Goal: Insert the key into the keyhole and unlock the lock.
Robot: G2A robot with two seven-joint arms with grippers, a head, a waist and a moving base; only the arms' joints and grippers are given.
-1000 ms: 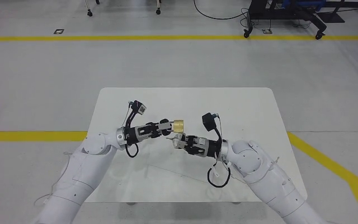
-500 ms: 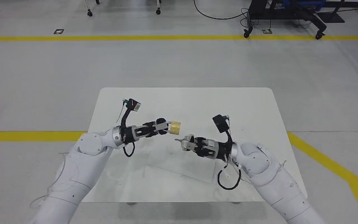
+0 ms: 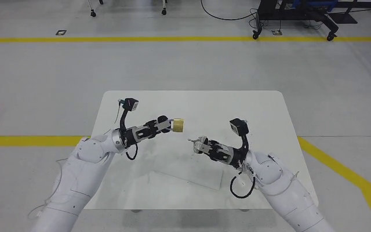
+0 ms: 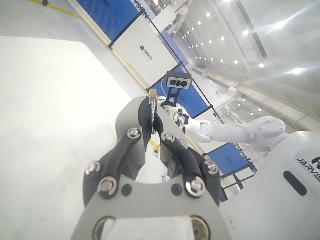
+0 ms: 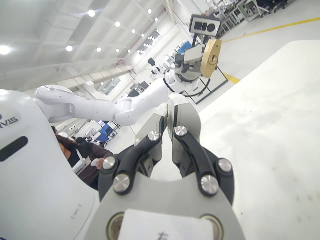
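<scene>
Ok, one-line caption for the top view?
Left claw holds the lock above the table; right claw holds the key, apart.

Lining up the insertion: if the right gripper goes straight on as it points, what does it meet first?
Likely the lock in the left gripper; nothing lies between. The right gripper looks aimed slightly off it; depth is unclear.

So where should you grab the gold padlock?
By its back end, coming from behind, as the left gripper does now. The padlock has its keyhole in the flat brass face pointing at the key in the right gripper, so that face must stay uncovered.
</scene>
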